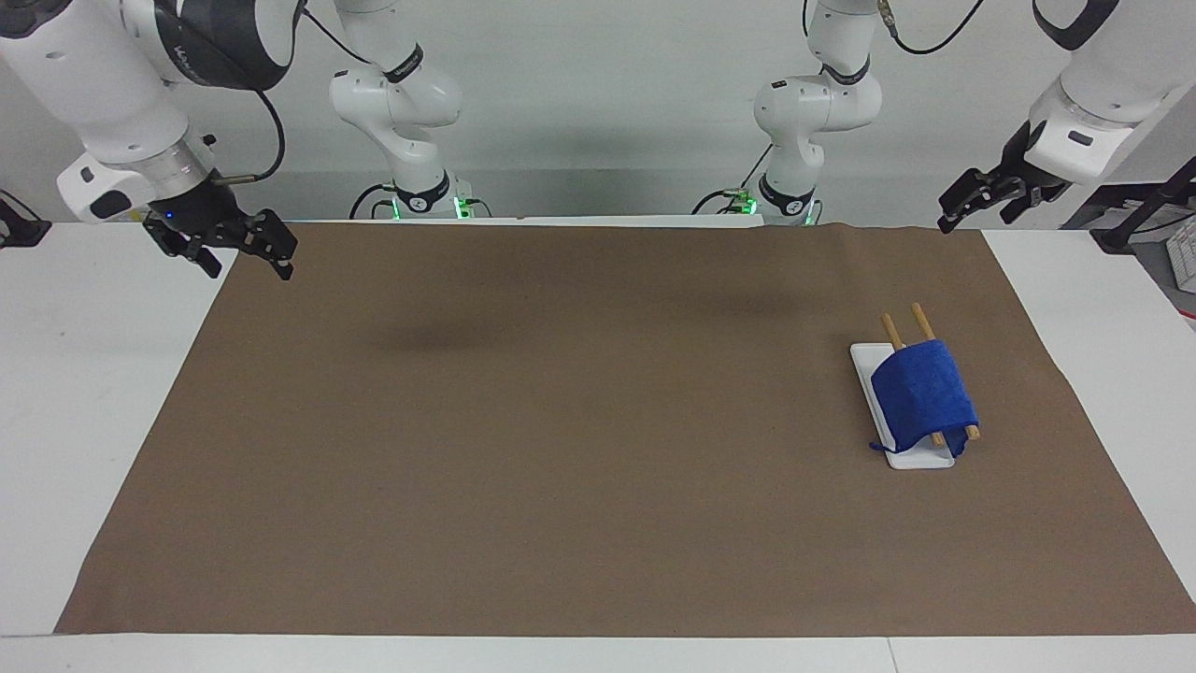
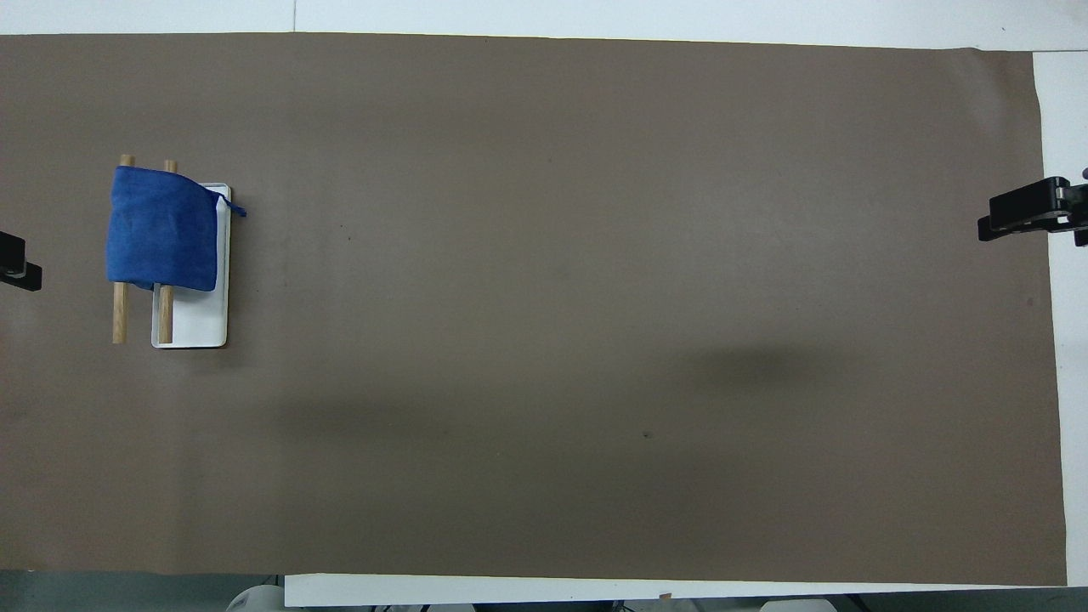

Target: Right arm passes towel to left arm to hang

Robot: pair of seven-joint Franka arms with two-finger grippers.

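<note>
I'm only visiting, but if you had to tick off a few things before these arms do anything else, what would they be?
1. Towel draped over both wooden rails: ok.
2. Rack's white base flat on the mat: ok.
3. Left pincer holding nothing, raised over the mat's left end: ok.
4. Right pincer holding nothing, over the mat's edge at its own end: ok.
5. Towel's loop free of the rack: cannot tell.

From overhead, each pincer is cut by the frame's edge, only a black tip of the left pincer [image 2: 17, 263] showing, while the towel [image 2: 161, 228] hides much of both wooden rods [image 2: 120, 311].
</note>
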